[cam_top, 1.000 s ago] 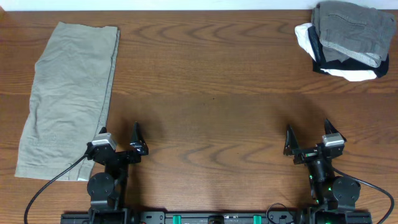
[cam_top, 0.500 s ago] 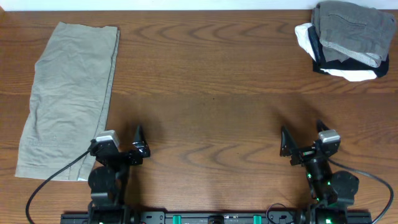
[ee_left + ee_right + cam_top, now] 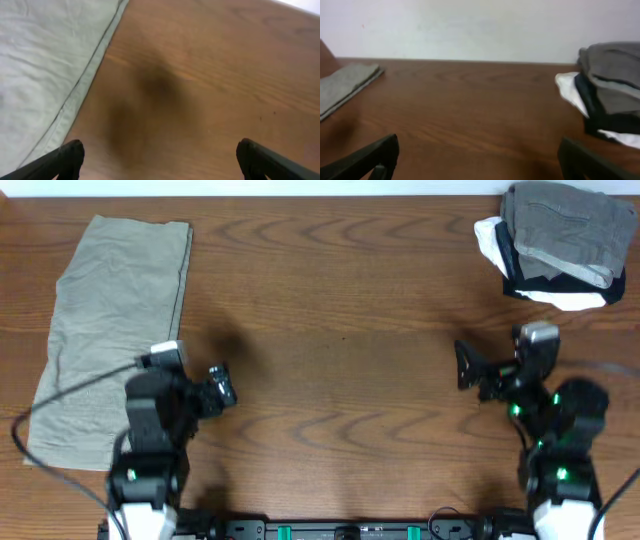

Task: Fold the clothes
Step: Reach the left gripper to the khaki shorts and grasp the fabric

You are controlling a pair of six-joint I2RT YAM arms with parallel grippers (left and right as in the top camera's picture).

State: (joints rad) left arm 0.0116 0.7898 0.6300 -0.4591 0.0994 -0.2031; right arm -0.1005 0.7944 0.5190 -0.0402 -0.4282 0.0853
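The pale khaki-green shorts (image 3: 110,330) lie flat on the left of the wooden table, folded lengthwise into a long strip. Their right hem also shows in the left wrist view (image 3: 45,65) and, far off, in the right wrist view (image 3: 345,85). My left gripper (image 3: 196,383) is open and empty, raised over bare wood just right of the shorts' lower part, and its fingertips show in the left wrist view (image 3: 160,159). My right gripper (image 3: 495,370) is open and empty above bare wood at the right, with its fingertips in the right wrist view (image 3: 480,157).
A pile of folded garments (image 3: 560,245) sits at the far right corner, dark grey on top of black and white, and also shows in the right wrist view (image 3: 610,85). A black cable (image 3: 60,395) from the left arm hangs over the shorts. A white wall (image 3: 470,25) stands behind the table's far edge.
Both arms have lifted and moved away from the front edge toward the table's middle. The left gripper now sits beside the shorts' right edge. Both stay open.
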